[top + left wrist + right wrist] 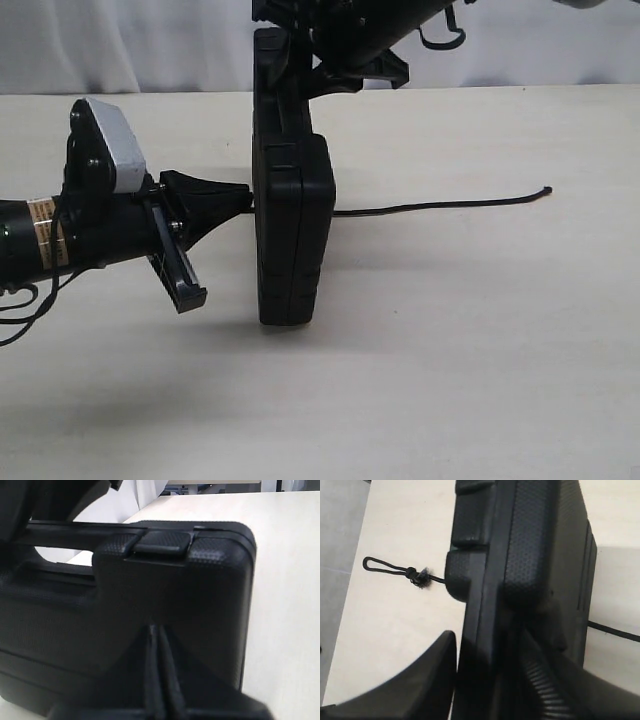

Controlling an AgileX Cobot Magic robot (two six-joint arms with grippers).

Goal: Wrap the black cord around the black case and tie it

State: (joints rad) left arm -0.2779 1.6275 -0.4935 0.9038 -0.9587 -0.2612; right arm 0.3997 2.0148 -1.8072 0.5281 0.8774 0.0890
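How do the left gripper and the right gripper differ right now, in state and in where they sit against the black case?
The left gripper is shut, while the right gripper has its jaws apart astride the black case. The left gripper points level at the case's broad side; the right gripper sits at its top end. Whether the right gripper clamps the case is unclear. Both are black and close against the upright case.

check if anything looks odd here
The black case stands upright on its narrow edge instead of lying flat, with the right claw straddling its top. The black cord lies loose on the table, not wrapped around it.
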